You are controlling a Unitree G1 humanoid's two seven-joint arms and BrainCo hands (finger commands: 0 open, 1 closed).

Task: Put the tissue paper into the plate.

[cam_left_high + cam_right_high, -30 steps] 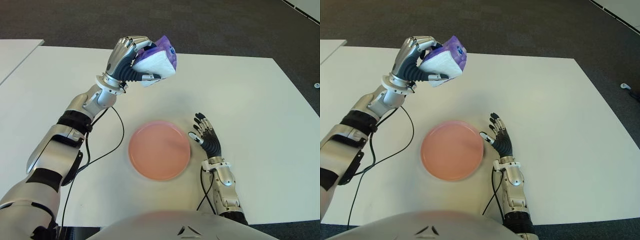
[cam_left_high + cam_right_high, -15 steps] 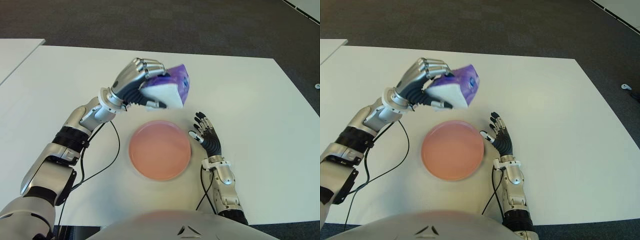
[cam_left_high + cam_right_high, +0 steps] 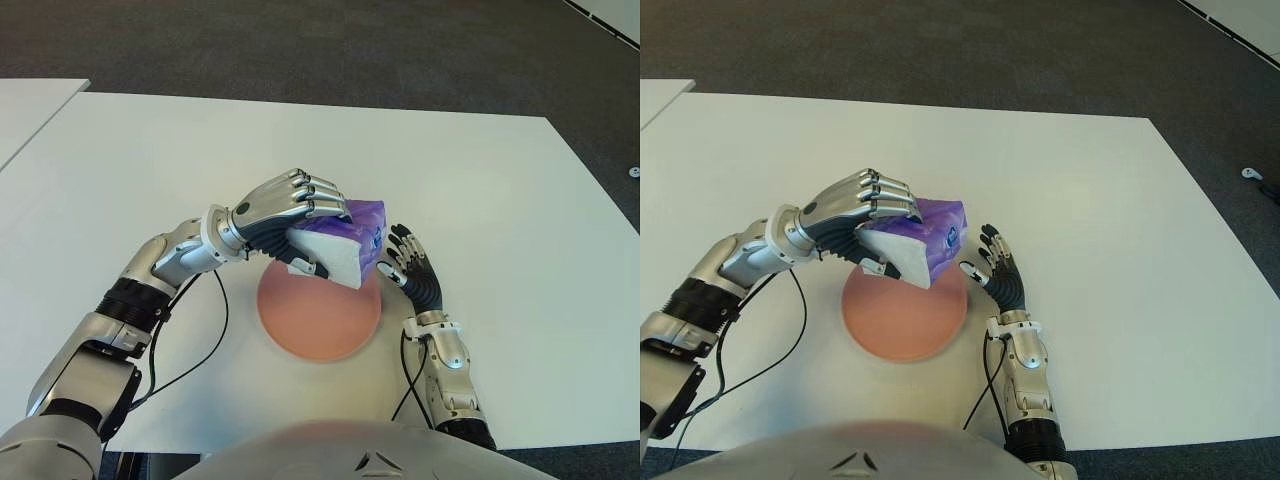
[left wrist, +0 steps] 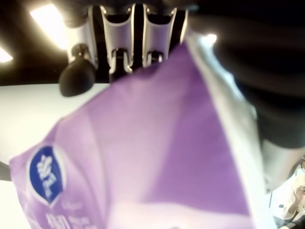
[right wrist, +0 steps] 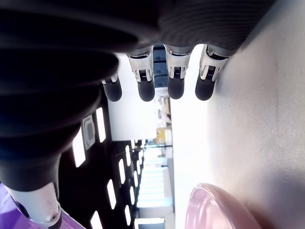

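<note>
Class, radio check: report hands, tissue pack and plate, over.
Left hand shut on tissue pack, over plate, not released. Right hand open beside plate's right rim. Nothing in the way.

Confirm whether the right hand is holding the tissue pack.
No. The right hand shows beside the plate with fingers spread and holding nothing; the left hand grips the tissue pack.
</note>
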